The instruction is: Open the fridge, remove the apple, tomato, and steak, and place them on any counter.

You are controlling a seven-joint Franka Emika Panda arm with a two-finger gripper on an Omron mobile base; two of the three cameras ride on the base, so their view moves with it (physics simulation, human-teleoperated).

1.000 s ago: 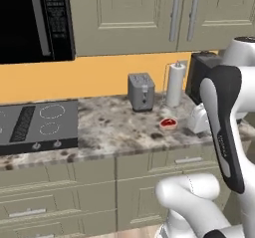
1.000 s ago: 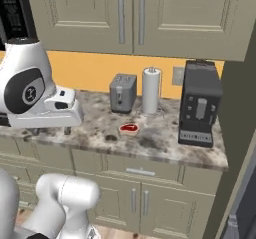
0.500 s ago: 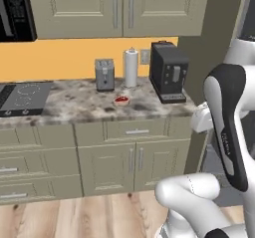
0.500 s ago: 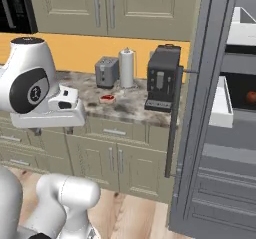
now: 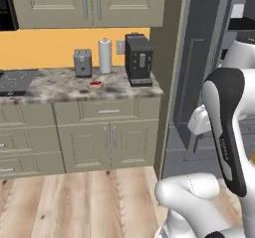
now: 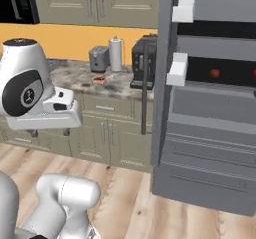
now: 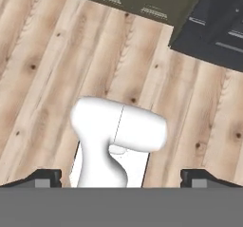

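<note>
One steak [image 5: 95,84] lies on speckled counter [image 5: 55,88]; fridge [image 6: 210,108] open; pincer [image 7: 121,176] released.

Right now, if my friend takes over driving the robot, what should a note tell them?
Gripper: open, holding nothing, pointing down at the wooden floor.
Fridge: door is open, with a red round thing on a shelf inside; too small to tell whether it's the apple or the tomato.
Steak: already lying on the counter, in front of the toaster and paper towel roll.
Done: fridge open, steak out.
Left: fetch the apple and tomato and put them on a counter.
</note>
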